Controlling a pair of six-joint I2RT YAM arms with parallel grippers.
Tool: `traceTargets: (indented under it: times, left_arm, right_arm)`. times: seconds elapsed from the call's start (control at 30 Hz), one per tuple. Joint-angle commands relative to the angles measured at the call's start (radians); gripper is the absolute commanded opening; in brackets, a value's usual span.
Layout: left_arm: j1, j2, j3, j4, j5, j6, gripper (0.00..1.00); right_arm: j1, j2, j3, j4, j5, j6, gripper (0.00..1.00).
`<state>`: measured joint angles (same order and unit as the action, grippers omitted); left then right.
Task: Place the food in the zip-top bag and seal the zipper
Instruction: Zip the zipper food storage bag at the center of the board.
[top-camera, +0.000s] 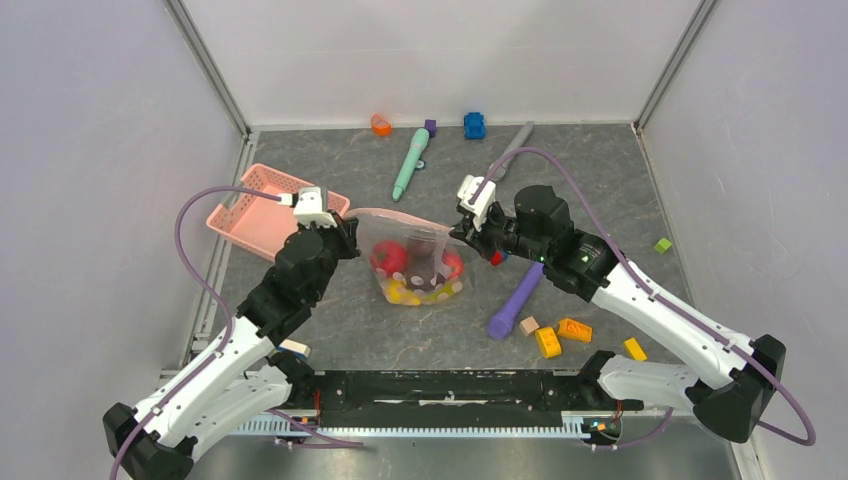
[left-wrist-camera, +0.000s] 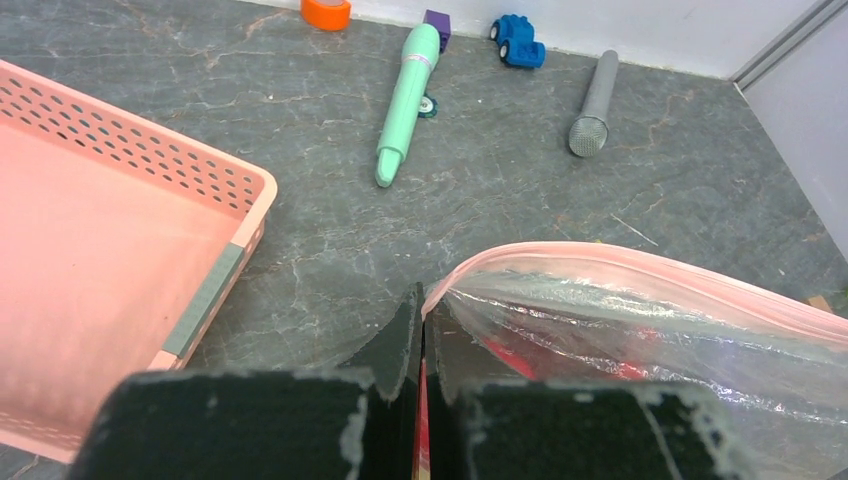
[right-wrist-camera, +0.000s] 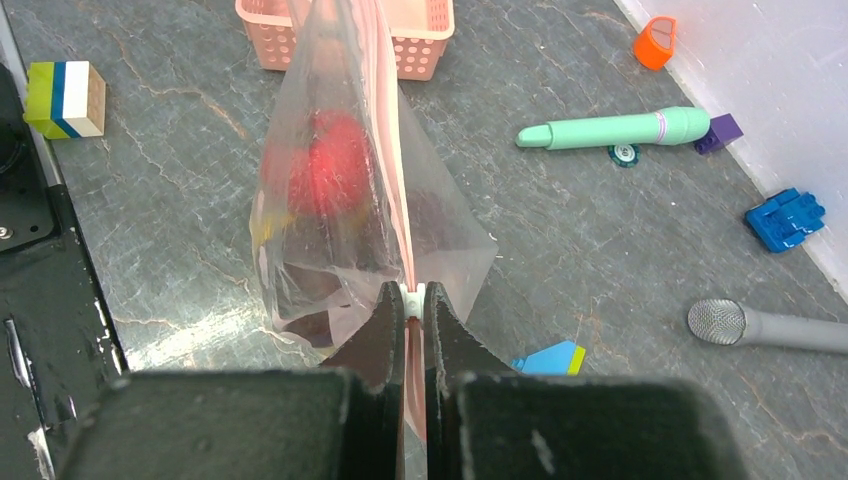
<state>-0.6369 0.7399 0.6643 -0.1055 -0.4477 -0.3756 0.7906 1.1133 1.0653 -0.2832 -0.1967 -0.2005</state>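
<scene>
Food (top-camera: 388, 258) is inside the zip-top bag (top-camera: 400, 225), which hangs over the middle of the table (top-camera: 330, 330). The left gripper (left-wrist-camera: 421, 320) and right gripper (right-wrist-camera: 411, 295) are each clamped on one end of the zipper (left-wrist-camera: 650, 268). The zipper looks open, so the seal is not done yet.

the top external camera looked steeply down from above and behind the arm bases, far enough off to take in the whole table (top-camera: 600, 180). the left wrist camera sat close behind the left gripper (left-wrist-camera: 422, 330), facing the far wall. the right wrist camera, as close behind the right gripper (right-wrist-camera: 413, 300), faced left toward the pink basket (right-wrist-camera: 430, 50). all three shared the zip-top bag (top-camera: 400, 225) and the teal stick (top-camera: 411, 163).
</scene>
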Motion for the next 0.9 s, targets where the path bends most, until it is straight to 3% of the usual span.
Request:
traceTargets:
  times: [0.0, 0.87]
  left_arm:
    - [0.018, 0.001, 0.048, -0.040, -0.149, -0.017, 0.02]
    - [0.019, 0.012, 0.062, -0.072, -0.273, 0.027, 0.02]
  right_arm:
    - [-0.014, -0.035, -0.007, -0.028, 0.047, 0.012, 0.00]
    - [-0.022, -0.045, -0.031, -0.039, 0.067, 0.012, 0.00]
